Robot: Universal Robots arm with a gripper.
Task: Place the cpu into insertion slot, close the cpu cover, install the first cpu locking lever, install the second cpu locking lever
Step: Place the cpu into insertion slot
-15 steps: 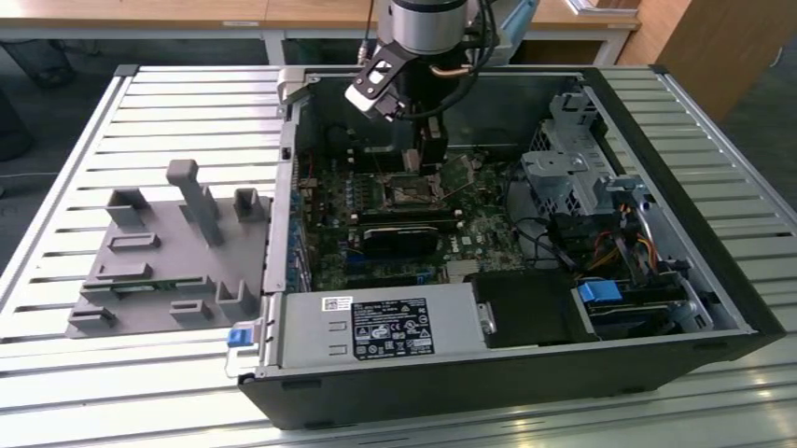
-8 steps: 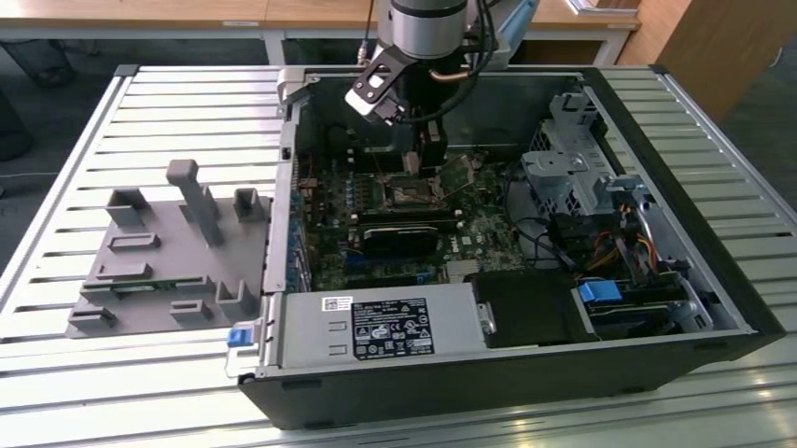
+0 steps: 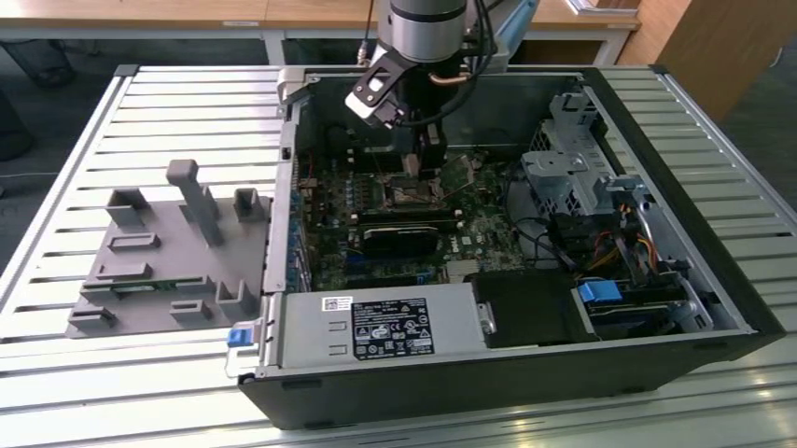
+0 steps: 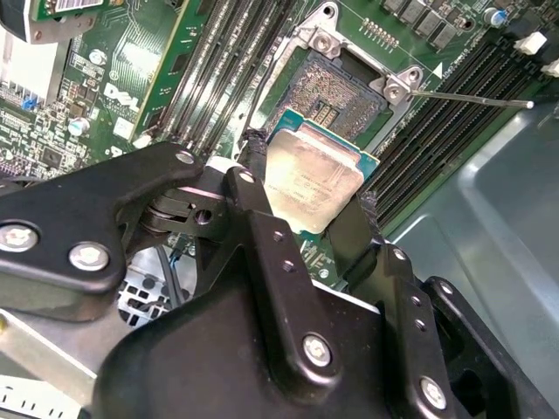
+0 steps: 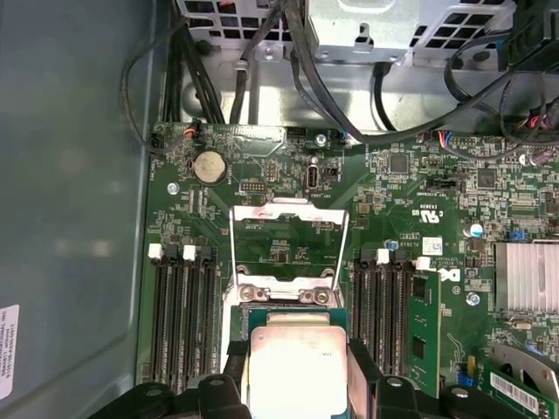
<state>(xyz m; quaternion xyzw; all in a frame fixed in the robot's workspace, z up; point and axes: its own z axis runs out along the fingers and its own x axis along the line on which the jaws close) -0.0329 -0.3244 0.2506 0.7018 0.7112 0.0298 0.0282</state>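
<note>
In the exterior view, the arm reaches down into the open computer case (image 3: 734, 308). Its gripper (image 3: 417, 166) hangs over the green board, at about ten or eleven o'clock from the case's middle. A grey fixture (image 3: 174, 252) lies on the slatted table (image 3: 75, 392), at nine o'clock from the case.

In the second wrist view, the fingers (image 4: 251, 166) are clamped on two opposite edges of the cpu (image 4: 316, 185), probably to spare its faces. The insertion slot (image 4: 336, 92) lies bare just beyond the chip, with its pin field exposed. A locking lever (image 4: 472, 97) is swung aside, so nothing bars the way. The chip looks unseated, though I cannot tell whether it touches the slot's rim.

In the first wrist view, the cpu cover (image 5: 288, 210) is folded back beyond the held chip, leaving the socket open for access.
</note>
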